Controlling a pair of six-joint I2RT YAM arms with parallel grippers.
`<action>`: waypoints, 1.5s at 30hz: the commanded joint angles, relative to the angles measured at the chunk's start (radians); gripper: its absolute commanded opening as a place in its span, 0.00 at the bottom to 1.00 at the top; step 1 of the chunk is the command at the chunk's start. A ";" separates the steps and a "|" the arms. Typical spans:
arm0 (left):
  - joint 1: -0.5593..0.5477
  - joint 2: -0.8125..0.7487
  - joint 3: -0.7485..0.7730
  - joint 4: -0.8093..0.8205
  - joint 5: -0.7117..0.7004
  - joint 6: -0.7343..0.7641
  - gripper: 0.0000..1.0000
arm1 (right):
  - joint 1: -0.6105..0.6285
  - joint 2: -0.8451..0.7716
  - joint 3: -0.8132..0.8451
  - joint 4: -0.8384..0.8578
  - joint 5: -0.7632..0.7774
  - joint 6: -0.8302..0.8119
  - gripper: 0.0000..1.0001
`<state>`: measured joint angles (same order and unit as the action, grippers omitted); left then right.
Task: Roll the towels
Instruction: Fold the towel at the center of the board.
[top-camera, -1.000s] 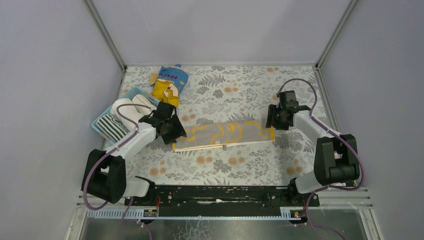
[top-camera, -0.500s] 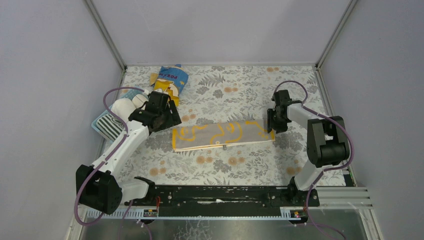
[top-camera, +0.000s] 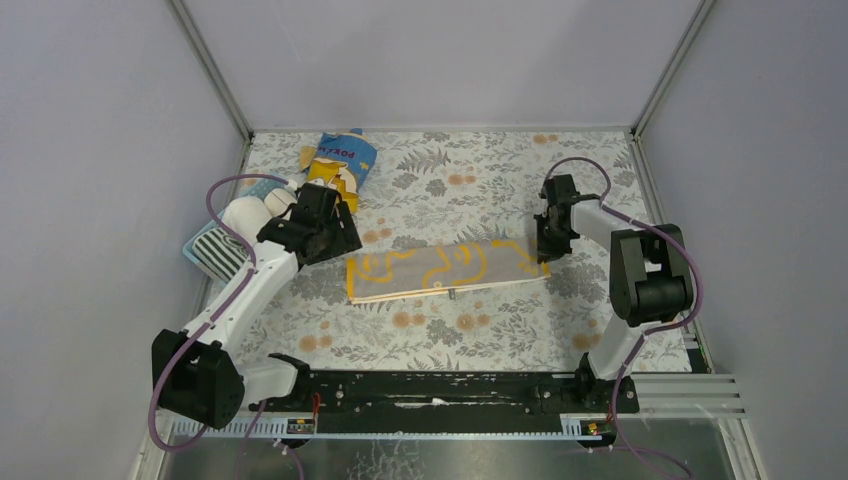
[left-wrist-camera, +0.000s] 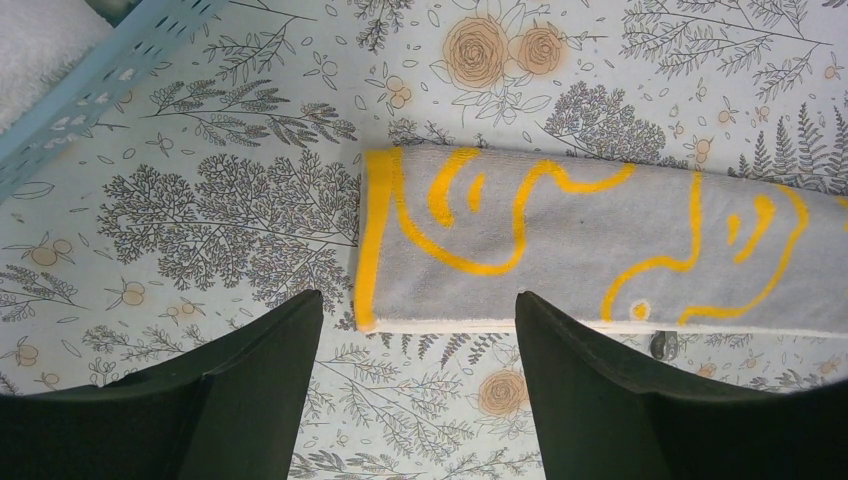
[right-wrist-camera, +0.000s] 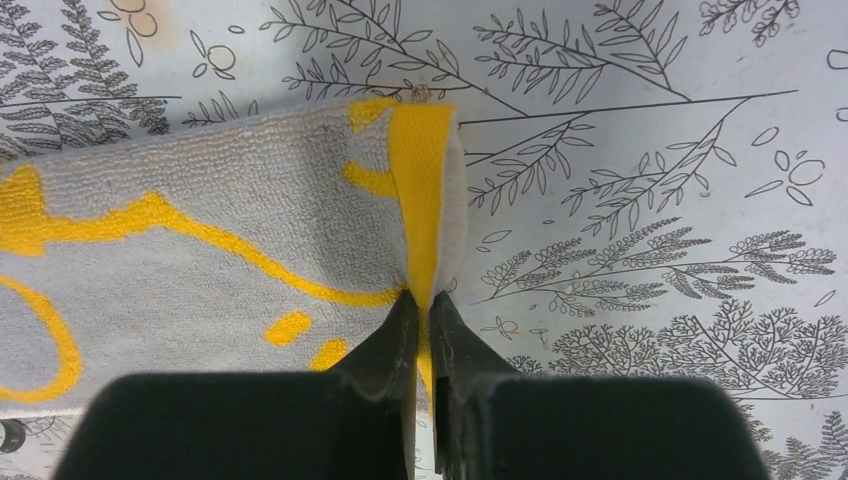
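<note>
While cream rolled towels (top-camera: 245, 212) and a striped one (top-camera: 222, 255) sit in the blue basket (left-wrist-camera: 110, 55) at the far left, my left pincer (left-wrist-camera: 418, 300) hangs spread wide by the left end of the beige towel (top-camera: 450, 268), gripping nothing. That towel lies in the middle as a long folded strip. At its right end my right pincer (right-wrist-camera: 420, 300) is pinched narrow on the yellow hem (right-wrist-camera: 420, 200), which stands curled upward.
</note>
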<state>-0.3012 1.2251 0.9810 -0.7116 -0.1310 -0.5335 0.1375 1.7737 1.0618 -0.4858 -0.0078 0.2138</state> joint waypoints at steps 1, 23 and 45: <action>0.002 -0.021 -0.008 0.003 0.000 0.006 0.70 | -0.015 0.075 -0.025 -0.038 0.188 -0.012 0.03; 0.047 0.085 -0.160 0.223 0.388 -0.128 0.71 | 0.092 -0.241 0.203 -0.120 -0.039 -0.011 0.00; -0.026 0.349 -0.227 0.554 0.560 -0.287 0.42 | 0.500 -0.021 0.276 0.051 -0.301 0.238 0.01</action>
<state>-0.3122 1.5486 0.7540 -0.2577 0.4019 -0.7902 0.6018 1.7325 1.2579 -0.4610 -0.2810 0.3962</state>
